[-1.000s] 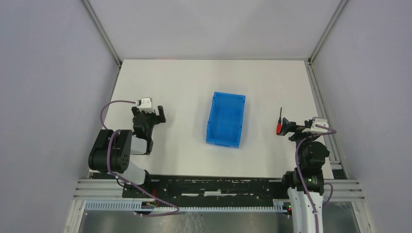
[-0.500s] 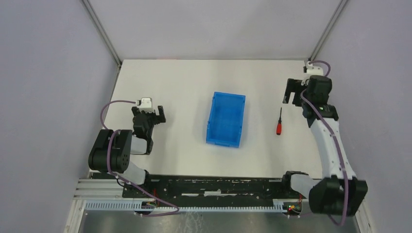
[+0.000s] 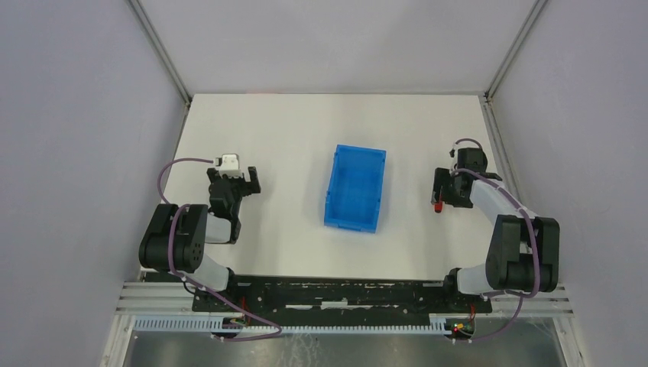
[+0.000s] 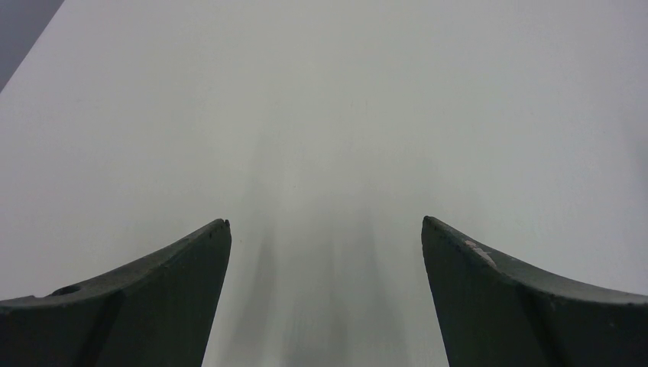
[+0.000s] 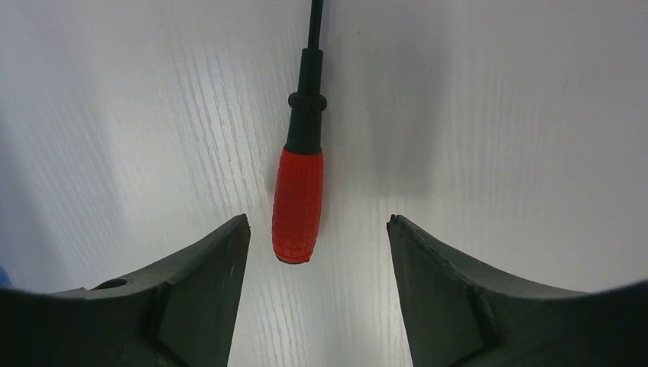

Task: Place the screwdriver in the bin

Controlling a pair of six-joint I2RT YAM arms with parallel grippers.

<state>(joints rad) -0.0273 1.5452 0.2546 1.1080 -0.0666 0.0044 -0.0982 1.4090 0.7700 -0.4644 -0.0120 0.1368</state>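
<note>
The screwdriver lies flat on the white table, red handle toward me and black shaft pointing away. My right gripper hangs low over it, open, with the handle's end just between the fingertips and closer to the left finger, touching neither. From above, the right gripper covers most of the tool; only the screwdriver's red handle tip shows. The blue bin stands mid-table, left of the tool, with nothing visible inside. My left gripper rests open at the left, and in its wrist view the left gripper frames only bare table.
Grey walls and metal corner posts enclose the white table. The right arm's elbow folds near the table's right edge. The arm bases sit on the black rail at the near edge.
The right arm swung from the back right corner toward me and down over the screwdriver, and its jaws narrowed somewhat. The left arm, the bin and the screwdriver stayed put.
</note>
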